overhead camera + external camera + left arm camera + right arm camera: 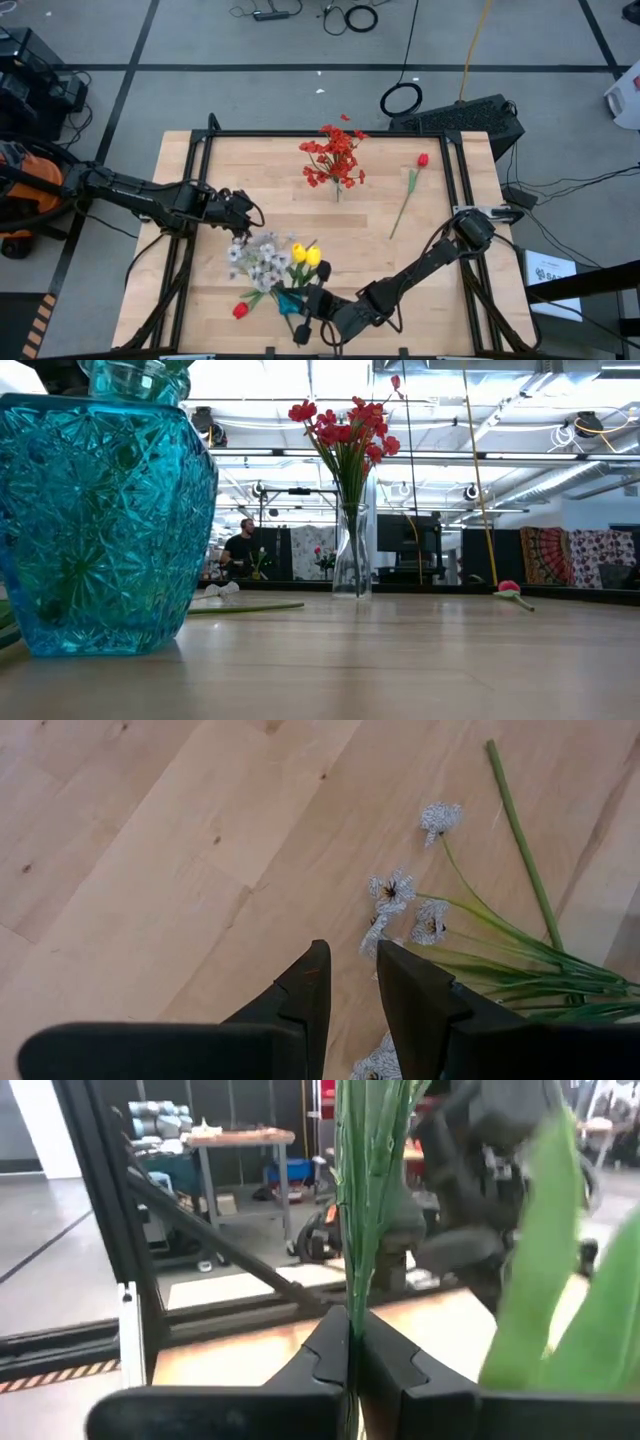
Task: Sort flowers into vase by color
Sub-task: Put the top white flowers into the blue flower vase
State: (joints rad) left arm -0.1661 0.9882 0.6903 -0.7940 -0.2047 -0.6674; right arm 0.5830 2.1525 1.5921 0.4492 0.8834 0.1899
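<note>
Partly done: red sprays (335, 155) stand in the clear vase (352, 555). Near the blue vase (293, 303), right end effector (349, 1342) pinches green stems (365, 1170); left end effector (352, 980), parted, hovers over white sprays (258, 262). Single red bud (422, 160) lies unsorted right of the clear vase.

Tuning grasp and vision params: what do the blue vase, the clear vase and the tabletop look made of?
Blue vase: looks like pressed or cut glass, glossy, translucent teal with star facets; moulded plastic can't be ruled out.
Clear vase: transparent glass or acrylic, smooth; stems show through it.
Tabletop: pale wood planks, visible grain and knots, low-sheen finish.
</note>
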